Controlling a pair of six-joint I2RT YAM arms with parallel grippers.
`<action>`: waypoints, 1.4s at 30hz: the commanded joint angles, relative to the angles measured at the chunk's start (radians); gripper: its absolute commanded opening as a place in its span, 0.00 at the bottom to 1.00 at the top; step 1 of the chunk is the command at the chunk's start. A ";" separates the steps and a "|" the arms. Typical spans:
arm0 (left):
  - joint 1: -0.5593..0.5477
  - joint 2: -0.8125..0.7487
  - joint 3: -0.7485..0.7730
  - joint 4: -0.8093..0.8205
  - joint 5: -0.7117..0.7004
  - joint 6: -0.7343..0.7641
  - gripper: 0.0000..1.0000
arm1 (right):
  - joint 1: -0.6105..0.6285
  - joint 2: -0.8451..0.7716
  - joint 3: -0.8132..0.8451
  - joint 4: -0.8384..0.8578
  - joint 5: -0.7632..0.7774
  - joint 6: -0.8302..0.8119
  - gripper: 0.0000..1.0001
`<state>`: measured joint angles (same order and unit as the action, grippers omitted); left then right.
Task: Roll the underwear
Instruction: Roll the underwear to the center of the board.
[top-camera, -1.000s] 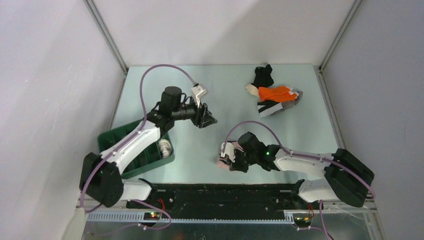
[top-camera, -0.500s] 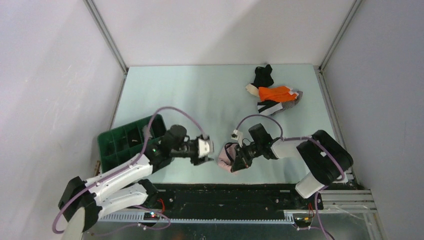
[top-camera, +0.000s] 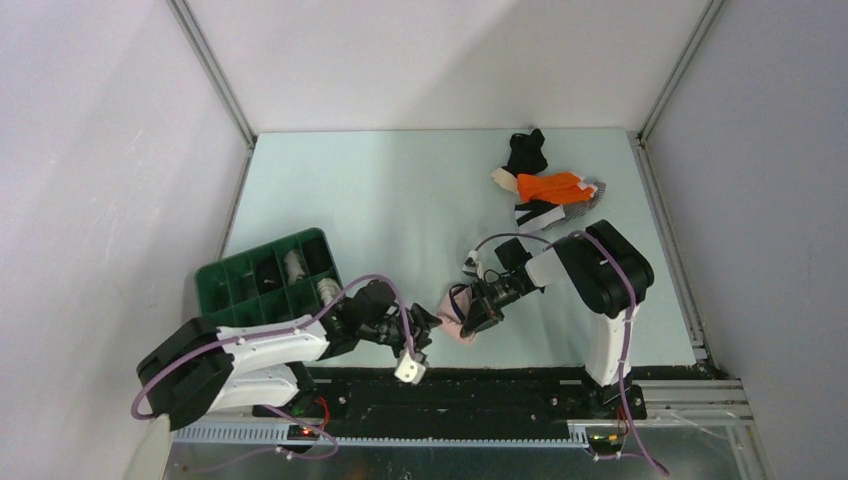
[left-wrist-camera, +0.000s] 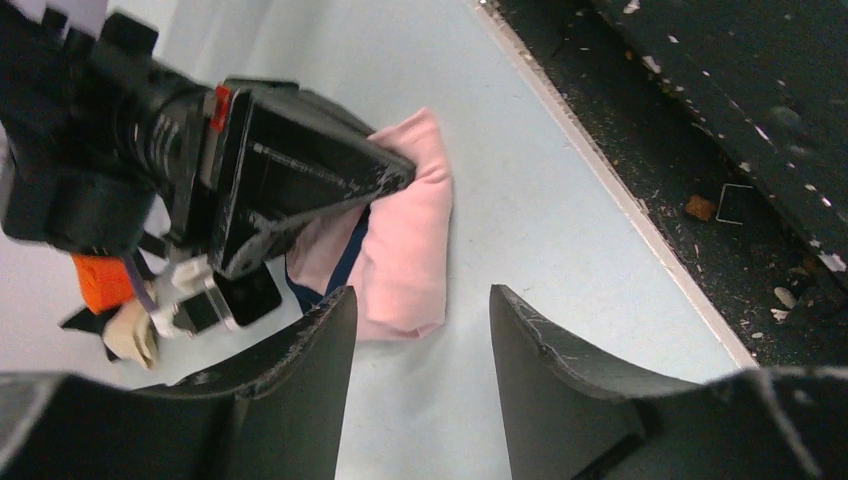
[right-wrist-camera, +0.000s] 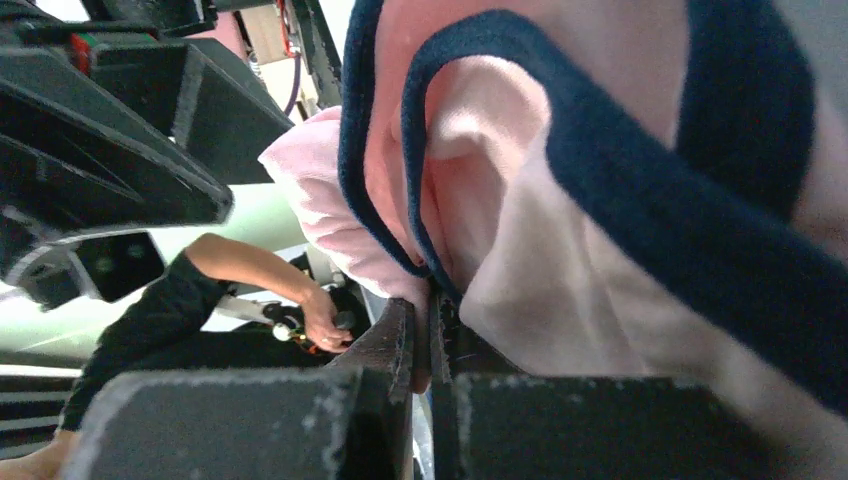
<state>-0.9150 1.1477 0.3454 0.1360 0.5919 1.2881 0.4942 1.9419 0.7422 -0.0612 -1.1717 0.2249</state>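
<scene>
A pale pink underwear (top-camera: 450, 325) with a navy band lies folded near the table's front edge. My right gripper (top-camera: 468, 312) is shut on its band end; in the right wrist view the fingers (right-wrist-camera: 400, 345) pinch the pink cloth (right-wrist-camera: 520, 300) with its navy edge. My left gripper (top-camera: 424, 329) is open just left of the garment. In the left wrist view its jaws (left-wrist-camera: 420, 295) frame the pink fold's (left-wrist-camera: 405, 260) near end without touching it. More underwear (top-camera: 548, 188), orange, black and white, lies piled at the back right.
A green tray (top-camera: 232, 272) with dividers stands at the left, with pale rolled cloth (top-camera: 327, 290) in two compartments. The dark front rail (left-wrist-camera: 720, 130) runs close beside the garment. A person's hand (right-wrist-camera: 320, 318) shows beyond the table in the right wrist view.
My left arm swung from above the tray down to the front edge, bringing its open gripper beside the pink underwear. The right gripper turned in place while holding the garment, which shifted slightly.
</scene>
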 joint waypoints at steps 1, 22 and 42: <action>-0.027 0.037 -0.010 0.064 0.032 0.198 0.56 | -0.010 0.069 0.052 -0.061 0.041 -0.004 0.00; -0.117 0.343 0.034 0.245 -0.335 0.117 0.47 | -0.028 0.093 0.064 -0.080 0.047 0.005 0.00; -0.145 0.597 0.479 -0.537 -0.222 -0.249 0.00 | -0.219 -0.388 0.153 -0.250 0.392 -0.180 0.67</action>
<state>-1.0748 1.6341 0.7605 -0.0540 0.2081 1.2495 0.3744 1.7939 0.8371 -0.2596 -1.0466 0.1837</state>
